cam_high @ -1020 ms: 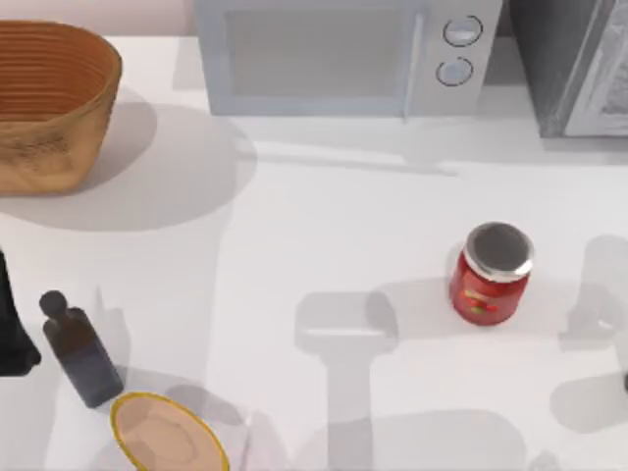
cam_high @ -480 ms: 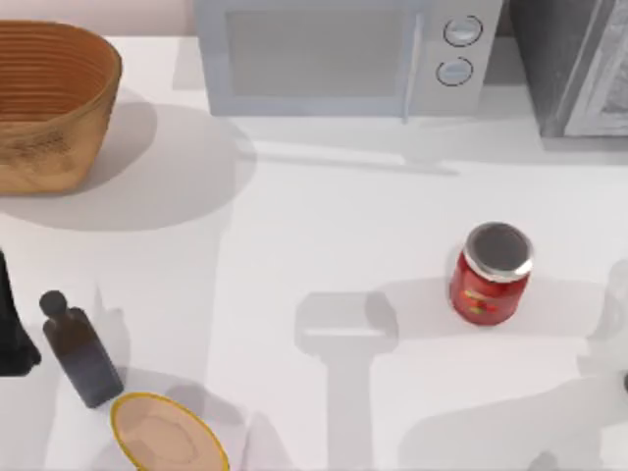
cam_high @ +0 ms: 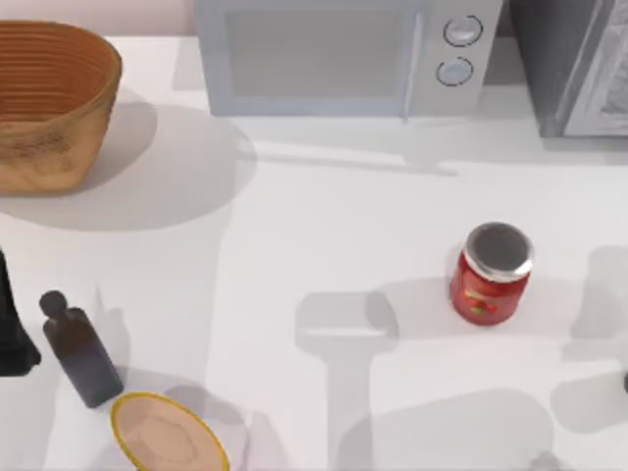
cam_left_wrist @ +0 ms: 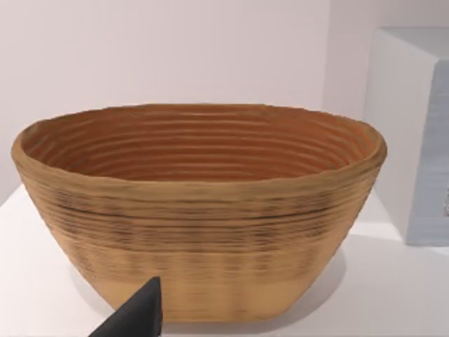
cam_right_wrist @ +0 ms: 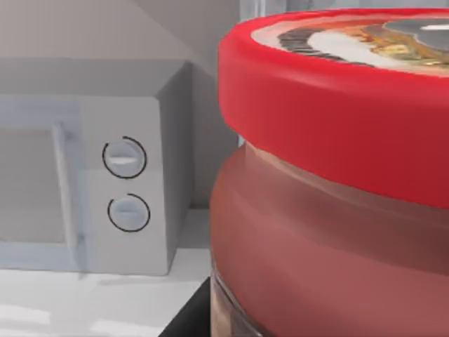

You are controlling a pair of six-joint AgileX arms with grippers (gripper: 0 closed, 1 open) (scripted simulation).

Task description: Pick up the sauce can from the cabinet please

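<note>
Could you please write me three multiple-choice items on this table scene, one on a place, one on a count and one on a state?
1. Where does the basket sit in the top view?
A. far left corner
B. near right corner
C. centre

2. How many round knobs does the microwave have?
A. one
B. two
C. four

3. How does the red jar with the silver lid stand?
A. tipped on its side
B. upside down
C. upright on the table

Answers: 1 A, it lies at the upper left, left of the microwave. 2 B, two knobs sit one above the other. 3 C, its lid faces the overhead camera.
</note>
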